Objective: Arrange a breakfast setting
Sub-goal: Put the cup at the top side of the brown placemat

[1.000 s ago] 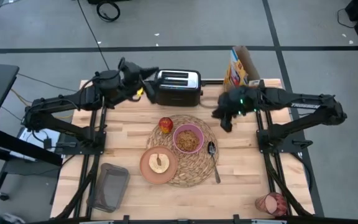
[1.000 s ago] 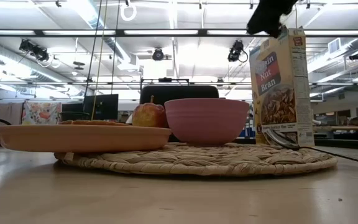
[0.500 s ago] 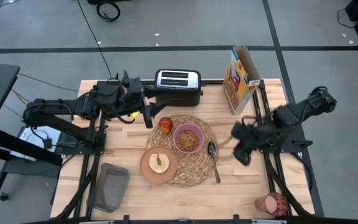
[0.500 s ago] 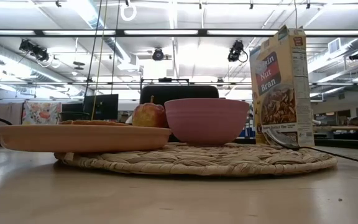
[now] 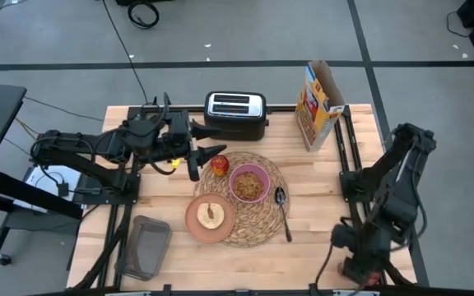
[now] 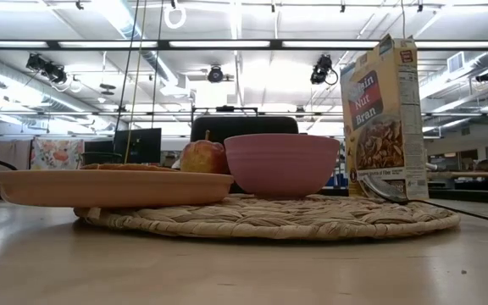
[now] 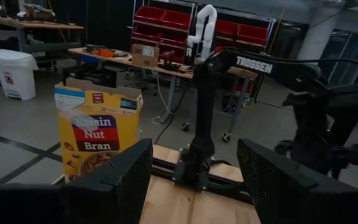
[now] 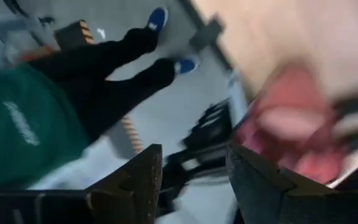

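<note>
I see the straw placemat (image 5: 243,199) at the worktop's (image 5: 319,238) centre, carrying the pink bowl (image 5: 249,182), the red apple (image 5: 219,164) toward the far edge, the metal spoon (image 5: 282,212) and, overhanging its near rim, the salmon-brown plate (image 5: 210,218). My left hand (image 5: 194,160), fingers apart and empty, hovers beside the apple. My right hand (image 5: 354,267) sits at the near right corner over the pink tumbler (image 8: 297,121), fingers parted, grasping nothing that I can see.
</note>
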Motion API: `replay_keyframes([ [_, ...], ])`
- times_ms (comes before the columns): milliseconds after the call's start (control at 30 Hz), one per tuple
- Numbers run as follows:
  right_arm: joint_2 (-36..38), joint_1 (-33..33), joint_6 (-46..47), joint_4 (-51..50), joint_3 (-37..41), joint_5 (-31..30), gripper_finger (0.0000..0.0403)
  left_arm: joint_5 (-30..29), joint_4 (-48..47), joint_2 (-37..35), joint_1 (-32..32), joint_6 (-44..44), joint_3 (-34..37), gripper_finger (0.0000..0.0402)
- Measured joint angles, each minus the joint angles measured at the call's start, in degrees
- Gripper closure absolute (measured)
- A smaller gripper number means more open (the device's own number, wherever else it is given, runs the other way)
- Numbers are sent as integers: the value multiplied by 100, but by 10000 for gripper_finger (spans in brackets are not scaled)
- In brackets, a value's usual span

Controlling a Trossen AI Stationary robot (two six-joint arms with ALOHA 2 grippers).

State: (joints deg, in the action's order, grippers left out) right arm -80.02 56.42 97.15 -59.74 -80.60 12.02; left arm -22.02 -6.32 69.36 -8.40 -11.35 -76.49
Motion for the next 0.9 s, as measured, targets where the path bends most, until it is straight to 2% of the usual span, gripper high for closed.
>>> replay_keyframes([
  [133,-195,237,1837,336,0,17,213,-73,10,2,0,4,0,159],
  [267,-544,408,2610,423,-9,-197,212,-83,4,2,2,64,0,159],
  [600,-1400,475,3059,49,0,116,213,-86,6,2,23,162,0,159],
  [900,-909,501,3160,23,0,-233,213,-88,6,0,24,162,0,159],
])
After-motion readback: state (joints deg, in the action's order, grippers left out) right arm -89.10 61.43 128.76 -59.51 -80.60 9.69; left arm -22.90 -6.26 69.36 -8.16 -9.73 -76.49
